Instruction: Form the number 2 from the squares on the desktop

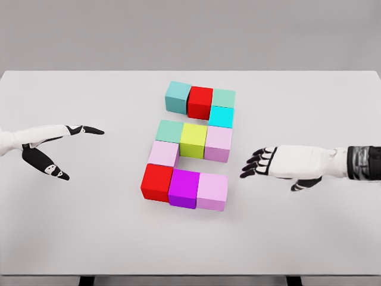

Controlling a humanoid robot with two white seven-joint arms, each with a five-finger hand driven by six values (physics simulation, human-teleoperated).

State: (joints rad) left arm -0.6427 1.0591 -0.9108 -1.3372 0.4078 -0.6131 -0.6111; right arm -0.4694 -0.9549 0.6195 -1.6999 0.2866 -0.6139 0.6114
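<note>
While a plain grey wall is seen behind it, a smooth white table [71, 226] is shown from the head view, filling most of the frame. Eleven matte, flat-coloured cubes are grouped at centre frame as a digit 2 [191, 146], its long axis running from upper to lower frame. Three rows can be made out: teal cube [177, 97] and red cube [200, 102] on top, yellow-green cube [193, 140] in the middle, magenta cube [184, 187] below. The left hand [50, 146] at middle left and the right hand [280, 165] at middle right are held released, fingers spread, grasping nothing.
</note>
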